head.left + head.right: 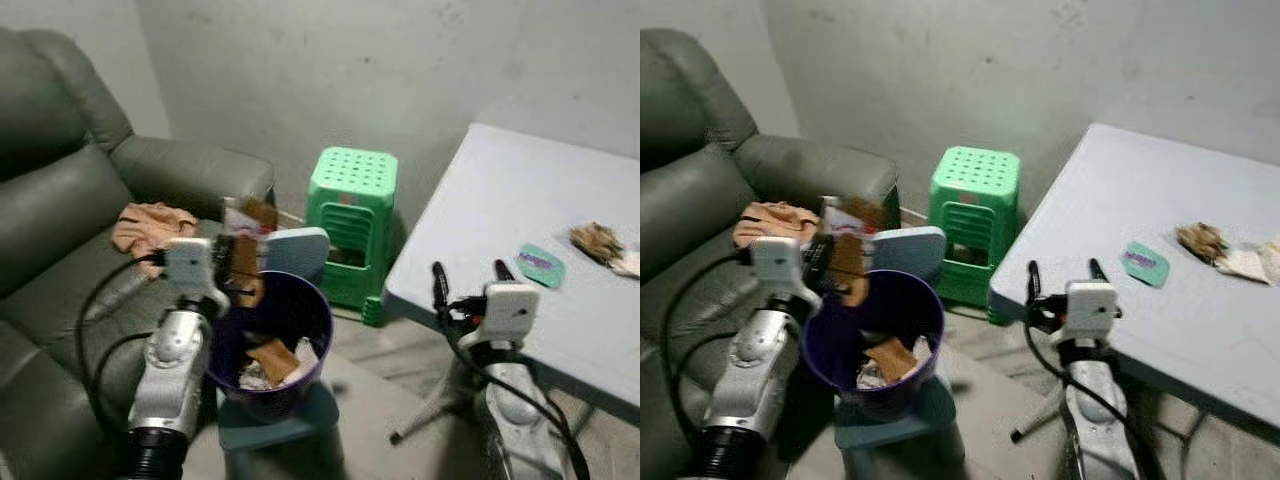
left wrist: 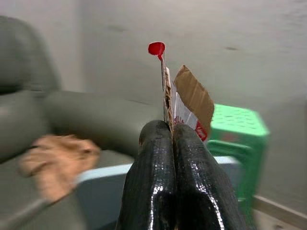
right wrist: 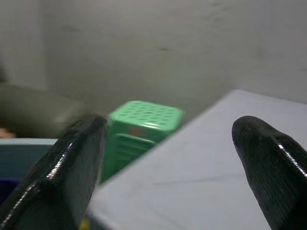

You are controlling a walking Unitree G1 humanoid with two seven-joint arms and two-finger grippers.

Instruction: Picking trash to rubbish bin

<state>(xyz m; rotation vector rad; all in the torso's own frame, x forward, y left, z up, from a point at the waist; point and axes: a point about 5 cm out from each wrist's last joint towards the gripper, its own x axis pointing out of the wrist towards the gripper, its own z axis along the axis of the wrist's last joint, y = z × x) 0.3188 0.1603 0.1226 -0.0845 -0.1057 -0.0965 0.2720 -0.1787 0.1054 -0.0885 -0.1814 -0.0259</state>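
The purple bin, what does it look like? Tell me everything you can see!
The purple bin is a round, dark purple bucket that looks like plastic, standing upright with its top open. It sits on a grey-blue base on the floor, between the sofa and the green stool. Inside lie brown cardboard and crumpled white paper. The left gripper holds a piece of cardboard at the bin's left rim. A light blue backrest stands behind it.
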